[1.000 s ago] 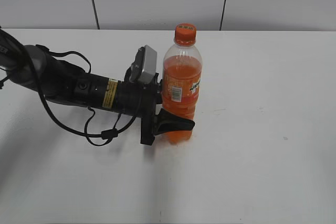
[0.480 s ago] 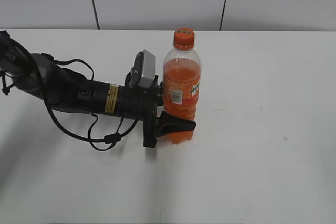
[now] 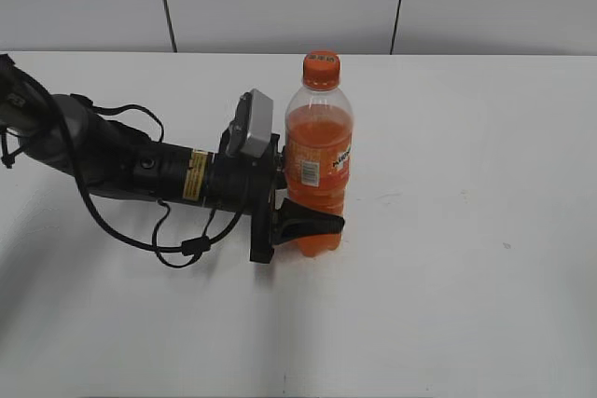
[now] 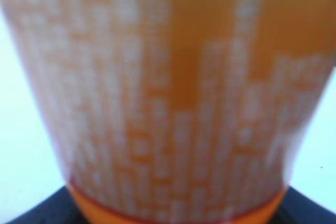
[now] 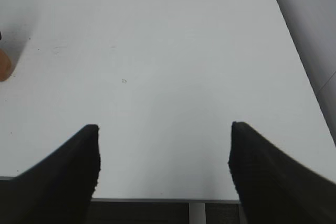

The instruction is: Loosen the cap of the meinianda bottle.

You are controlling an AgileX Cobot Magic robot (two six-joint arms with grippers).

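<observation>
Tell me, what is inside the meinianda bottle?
The meinianda bottle holds orange drink up to its shoulder, clear space above. The label and left gripper cover parts lower down.

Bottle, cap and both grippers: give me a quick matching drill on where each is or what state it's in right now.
Things:
1. cap
2. bottle
3. left gripper
4. right gripper

States:
A. open over bare table
B. upright on the table
C. closed round the bottle's lower body
D. on the bottle's neck, nothing touching it

Pairs: 1-D, 2-B, 3-C, 4-A
</observation>
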